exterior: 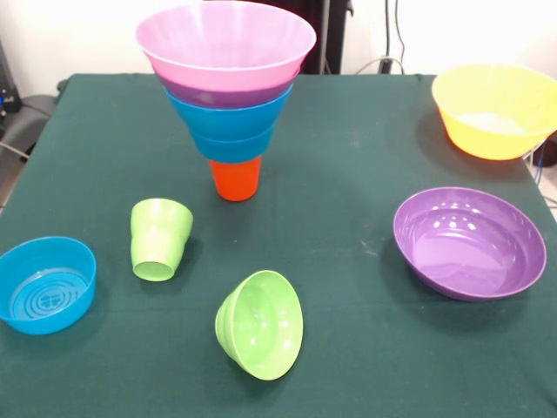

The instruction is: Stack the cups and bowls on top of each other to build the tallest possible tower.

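The tower (228,96) stands at the table's far middle. Its base is an orange cup (235,178), with blue bowls (228,126), a purple bowl (228,92) and a large pink bowl (226,43) nested and widening upward. A lime green ridged cup (159,238) stands in front of it to the left. A small lime green bowl (261,324) lies tipped on its side near the front. A blue bowl (45,284) sits at the left edge. A wide purple bowl (470,242) sits at the right, and a large yellow-orange bowl (494,111) at the far right. The gripper does not show.
The table (348,174) is covered in dark green cloth. Cables and dark equipment stand behind its far edge.
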Motion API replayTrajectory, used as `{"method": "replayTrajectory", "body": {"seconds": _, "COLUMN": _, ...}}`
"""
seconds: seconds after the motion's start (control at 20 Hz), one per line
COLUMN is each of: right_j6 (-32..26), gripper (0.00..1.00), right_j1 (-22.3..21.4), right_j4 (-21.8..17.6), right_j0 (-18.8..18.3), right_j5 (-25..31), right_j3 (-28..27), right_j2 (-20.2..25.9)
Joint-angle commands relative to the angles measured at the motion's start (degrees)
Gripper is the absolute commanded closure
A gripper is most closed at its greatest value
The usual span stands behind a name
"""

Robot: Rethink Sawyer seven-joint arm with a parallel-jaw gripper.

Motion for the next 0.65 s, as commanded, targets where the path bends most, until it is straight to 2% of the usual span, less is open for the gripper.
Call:
{"method": "replayTrajectory", "body": {"seconds": 0.05, "right_j6": -7.10, "gripper": 0.00, "right_j1": 0.38, "right_j4": -3.84, "right_j0": -1.00, "right_j5": -3.63, "right_j3": 7.29, "right_j2": 8.61}}
{"method": "replayTrajectory", "body": {"seconds": 0.65, "right_j6": -4.59, "gripper": 0.00, "right_j1": -1.31, "right_j4": -5.02, "right_j0": -0.53, "right_j5": -9.09, "right_j3": 11.35, "right_j2": 9.05}}
